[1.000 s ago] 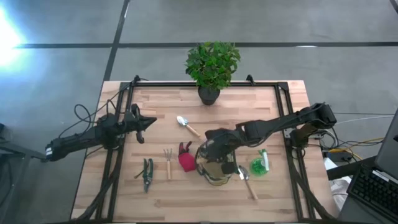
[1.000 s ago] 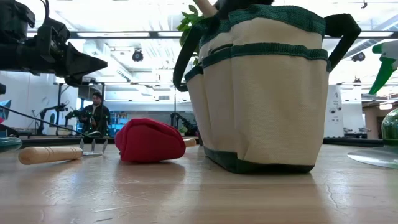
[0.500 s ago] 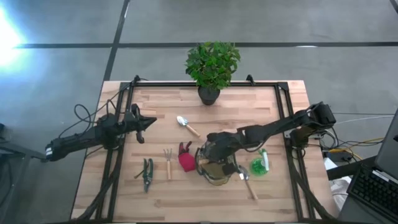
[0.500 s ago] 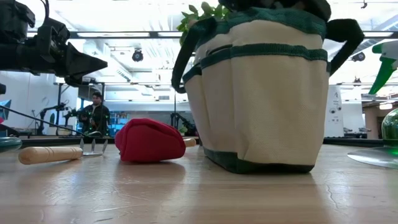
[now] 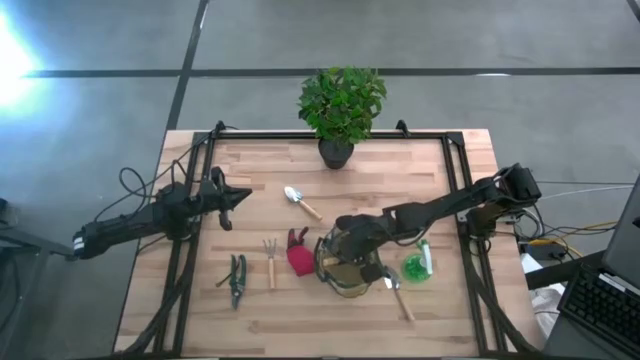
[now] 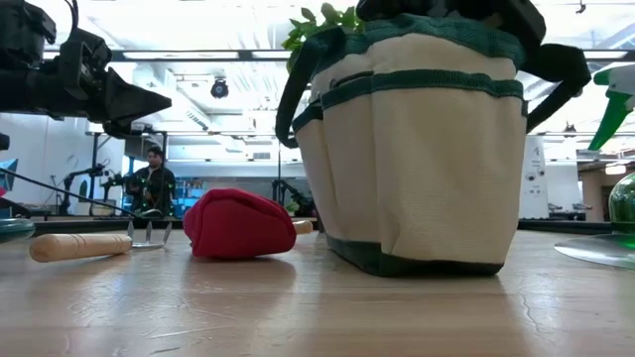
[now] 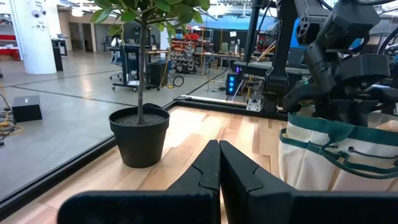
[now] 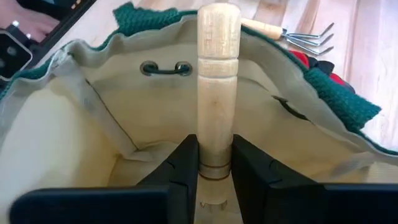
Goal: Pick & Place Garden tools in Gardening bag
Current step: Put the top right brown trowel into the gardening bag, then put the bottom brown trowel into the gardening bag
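The khaki gardening bag with green trim stands upright near the table's middle. My right gripper reaches down into its mouth, shut on a wooden-handled tool whose metal end is hidden. On the table lie a trowel, a fork, pruners, a red glove, a second trowel and a green spray bottle. My left gripper hangs shut above the table's left side. My right gripper pinches the tool's wooden handle between its two fingers, at the ringed part away from the rounded free end. The fingers slant down into the bag from the table's right side. The handle runs on along the fingers inside the bag; its lower end is hidden.
A potted leafy plant stands at the table's far edge. The glove lies right beside the bag's left wall, the spray bottle close to its right. A black frame rail borders the table.
My right gripper has gone down into the bag's mouth with the wooden-handled tool; the handle's tip, seen above the rim in the low view, has sunk out of sight. The bag's right carrying handle has shifted a little.
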